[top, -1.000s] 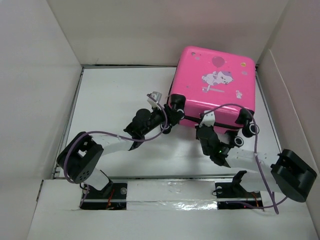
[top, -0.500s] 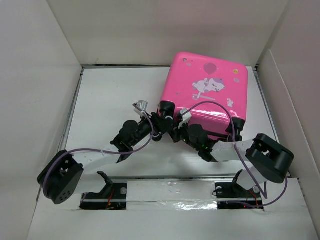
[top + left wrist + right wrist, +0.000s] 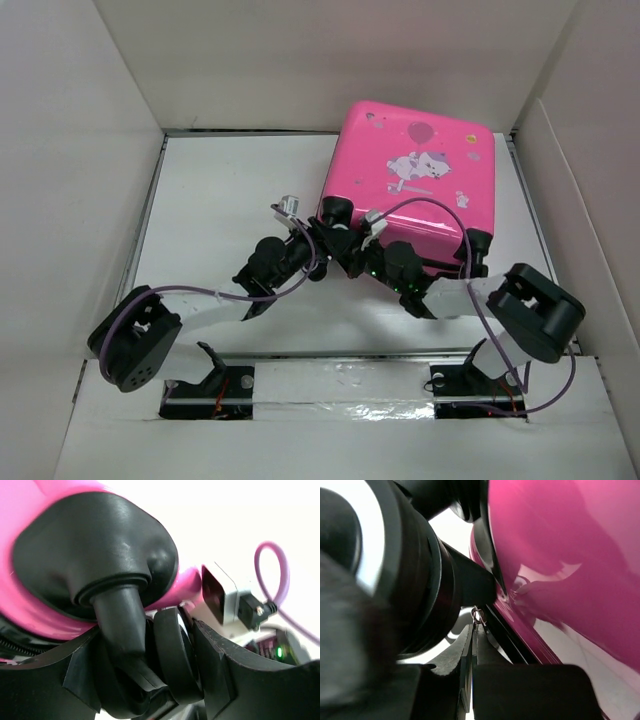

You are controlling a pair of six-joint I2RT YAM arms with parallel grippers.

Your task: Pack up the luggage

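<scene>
Luggage (image 3: pixel 415 170) lies flat at the far right of the white table (image 3: pixel 215 200), printed pink face up, shell shut, turned slightly so its near-left corner points toward the arms. White walls (image 3: pixel 300 60) enclose the table on three sides. Both arms reach to that near-left corner and crowd together there. The left gripper (image 3: pixel 330 230) sits at the corner wheel; in the left wrist view the black wheel (image 3: pixel 172 655) stands between the two fingers (image 3: pixel 240 675), each pressed against the wheel assembly, below the rounded black wheel housing (image 3: pixel 95 550) set into the pink shell. A white-and-black camera box (image 3: pixel 222 595) and a purple cable (image 3: pixel 280 580) show just beyond. The right gripper (image 3: pixel 471 647) lies along the near side of the case, its fingers drawn together with only a sliver of gap. Right at the tips sits a small metal tab (image 3: pixel 478 615) on the black seam (image 3: pixel 507 635); whether the tab is actually pinched cannot be told. Glossy pink shell fills the right of that view.
</scene>
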